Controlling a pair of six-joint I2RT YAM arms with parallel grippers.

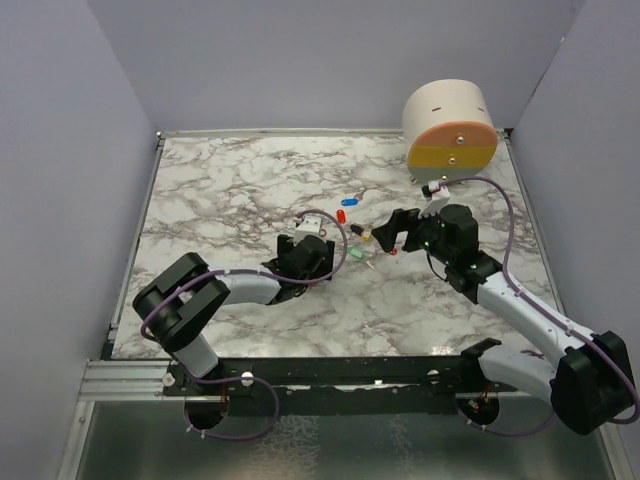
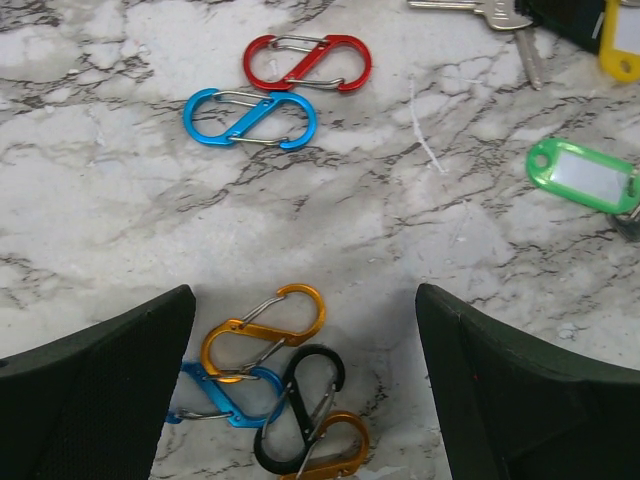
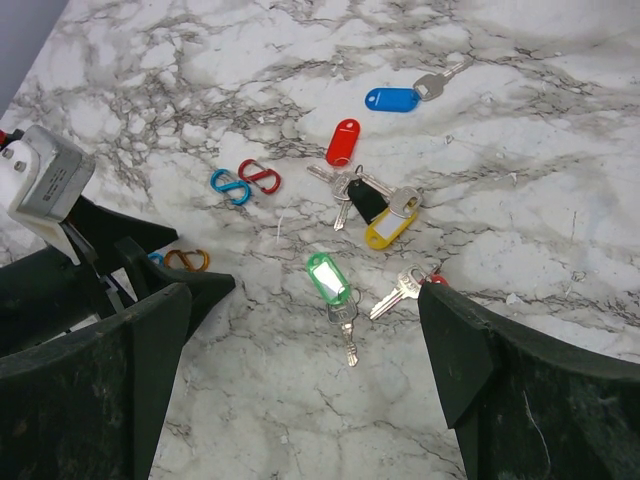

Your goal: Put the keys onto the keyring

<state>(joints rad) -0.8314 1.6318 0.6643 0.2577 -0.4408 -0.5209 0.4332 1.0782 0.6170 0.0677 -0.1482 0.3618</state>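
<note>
Near the middle of the marble surface (image 1: 230, 190), a little toward its near edge, my left claw (image 2: 302, 335) hangs wide open with nothing in it. Its two dark fingers stand on either side of the keyring (image 2: 270, 395), a linked bunch of orange, blue and black oval clips lying flat. The bunch sits nearer the finger on the left of the wrist view, and its top orange clip runs on a slant across the gap, not square to it. Two loose clips, one red (image 2: 307, 62) and one blue (image 2: 250, 117), lie apart beyond the bunch. The keys lie toward the right edge from the ring, below my right claw (image 3: 303, 300), which is also spread wide and empty. The green-tagged key (image 3: 328, 278) is closest to it, with the yellow-tagged key (image 3: 390, 228), red-tagged key (image 3: 342, 142) and blue-tagged key (image 3: 390, 99) farther out. I judge the left arm nearer the ring and the right arm nearer the keys.
</note>
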